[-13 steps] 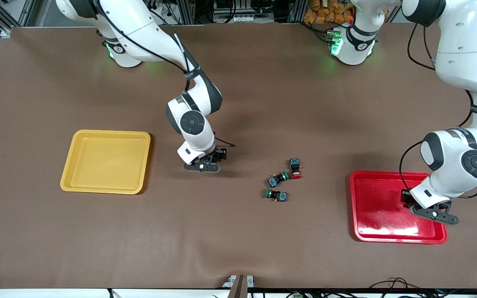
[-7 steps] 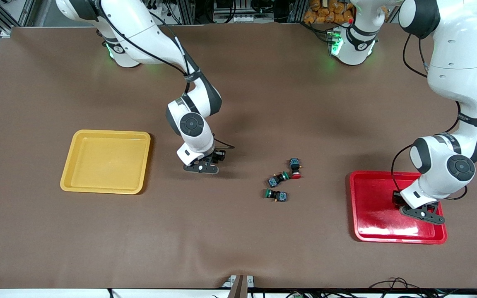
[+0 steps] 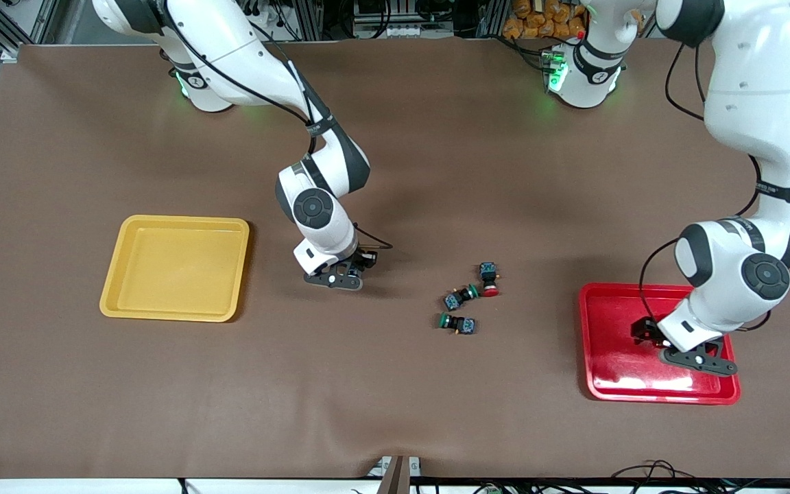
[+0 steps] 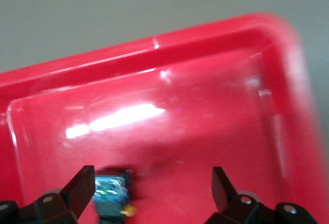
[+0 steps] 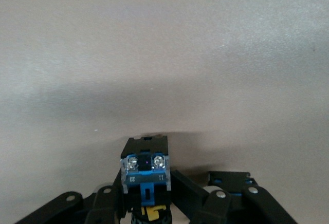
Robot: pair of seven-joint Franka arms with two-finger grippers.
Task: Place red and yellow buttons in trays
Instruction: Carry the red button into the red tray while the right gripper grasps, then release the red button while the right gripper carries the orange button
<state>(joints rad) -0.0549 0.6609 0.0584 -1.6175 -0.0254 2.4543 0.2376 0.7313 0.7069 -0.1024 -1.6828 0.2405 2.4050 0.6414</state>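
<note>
My left gripper (image 3: 644, 330) (image 4: 152, 183) hangs open low over the glossy red tray (image 3: 614, 363) (image 4: 205, 106). A black-and-blue button (image 4: 110, 193) lies in that tray close to one finger, its cap hidden. My right gripper (image 3: 354, 269) (image 5: 145, 196) is shut on another button (image 5: 145, 167) just above the table, between the yellow tray (image 3: 175, 267) and the loose buttons. Its cap is hidden by the fingers. A red-capped button (image 3: 489, 279) lies on the table between the trays, nearer the red one.
Two green-capped buttons (image 3: 461, 296) (image 3: 457, 322) lie beside the red-capped one, slightly nearer to the front camera. Another black-and-blue body (image 5: 229, 178) sits right beside my right gripper, its cap out of sight. The table is covered by a brown cloth.
The left gripper opened and let its button go into the red tray while shifting toward the right arm's end. The right gripper shut on a button and barely moved.
</note>
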